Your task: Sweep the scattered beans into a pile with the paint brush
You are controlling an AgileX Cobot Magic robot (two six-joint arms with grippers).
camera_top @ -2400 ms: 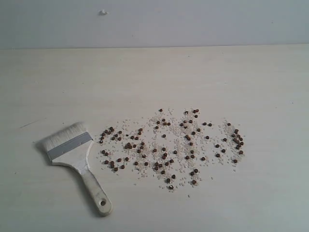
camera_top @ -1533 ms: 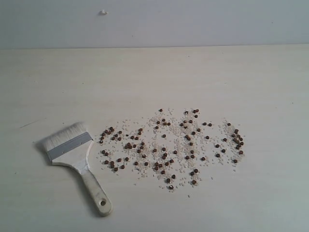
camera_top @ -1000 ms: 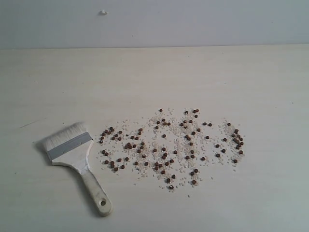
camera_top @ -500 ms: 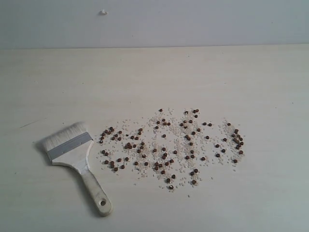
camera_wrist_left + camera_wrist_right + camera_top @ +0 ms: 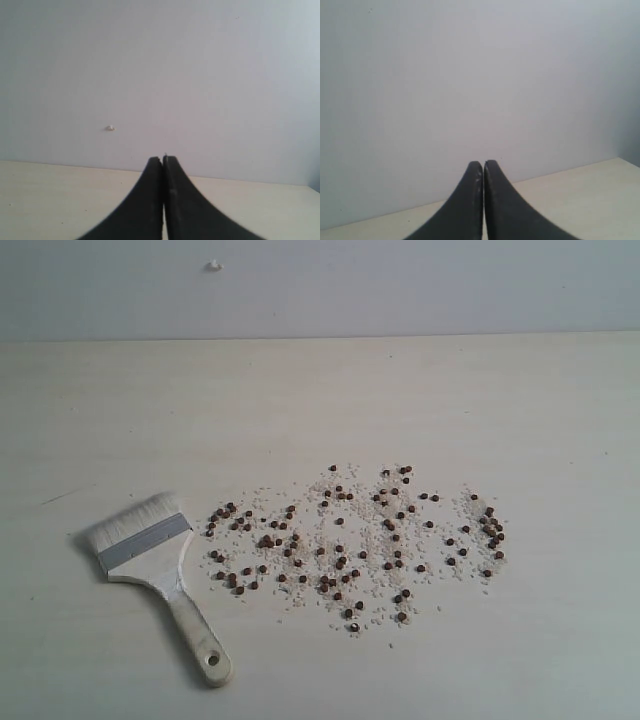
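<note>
Dark reddish-brown beans (image 5: 350,540), mixed with tiny whitish grains, lie scattered in a wide band across the middle of the pale table. The paint brush (image 5: 160,570) lies flat to their left, whitish bristles pointing away toward the back left, wooden handle with its hole toward the front. Neither arm shows in the exterior view. In the left wrist view my left gripper (image 5: 163,159) is shut with nothing in it, facing the wall. My right gripper (image 5: 483,162) is likewise shut and empty in the right wrist view. Neither wrist view shows the beans or the brush.
The pale table (image 5: 320,400) runs back to a plain grey wall (image 5: 400,285) that carries a small white spot (image 5: 213,265). That white spot (image 5: 110,128) also shows in the left wrist view.
</note>
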